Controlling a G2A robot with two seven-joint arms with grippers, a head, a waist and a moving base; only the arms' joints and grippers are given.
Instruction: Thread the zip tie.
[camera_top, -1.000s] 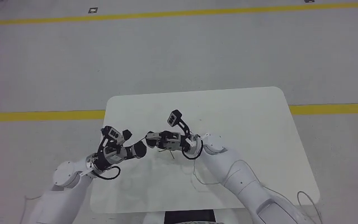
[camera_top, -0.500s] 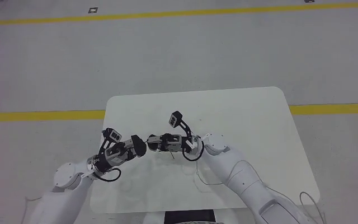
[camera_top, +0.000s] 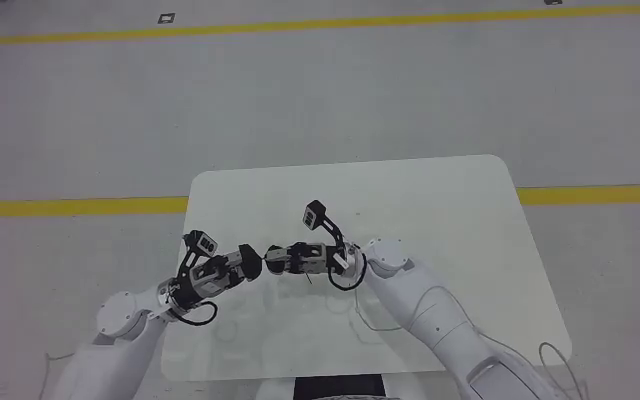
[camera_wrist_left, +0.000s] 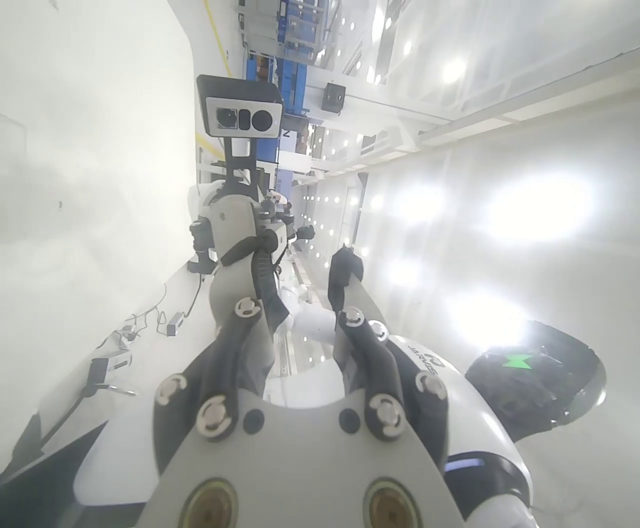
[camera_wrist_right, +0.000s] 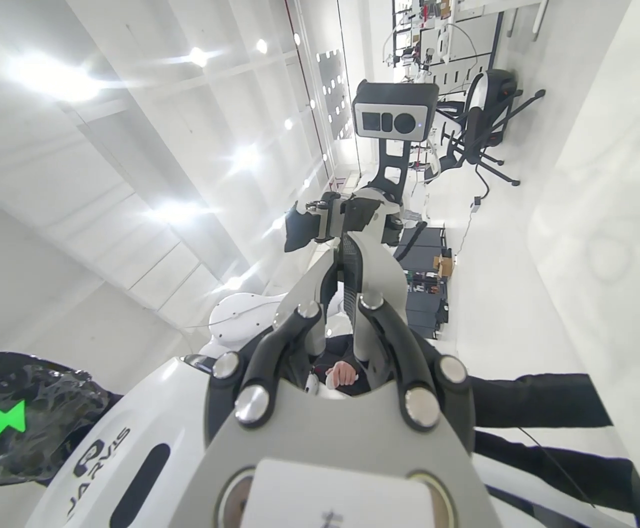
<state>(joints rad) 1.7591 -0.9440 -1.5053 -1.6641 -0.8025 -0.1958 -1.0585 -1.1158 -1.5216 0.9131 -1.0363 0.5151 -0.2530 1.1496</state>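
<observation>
Above the left part of the white table (camera_top: 440, 200) my two grippers meet tip to tip. My right gripper (camera_top: 273, 256) is shut, its fingers (camera_wrist_right: 350, 270) pressed together; a thin dark strip, the zip tie (camera_top: 306, 274), trails just below it. My left gripper (camera_top: 254, 265) faces it from the left, almost touching. In the left wrist view its black-tipped finger (camera_wrist_left: 345, 267) stands apart from the other finger, open, with the right gripper (camera_wrist_left: 235, 235) straight ahead. How the tie sits between the fingers is hidden.
The table's near edge (camera_top: 360, 372) lies close below both arms. A person's hand (camera_wrist_right: 342, 374) and dark sleeve show behind the right wrist, touching nothing of the task.
Both grippers have drifted slightly toward the table's near edge and stayed about as far apart. The right wrist has turned a little.
</observation>
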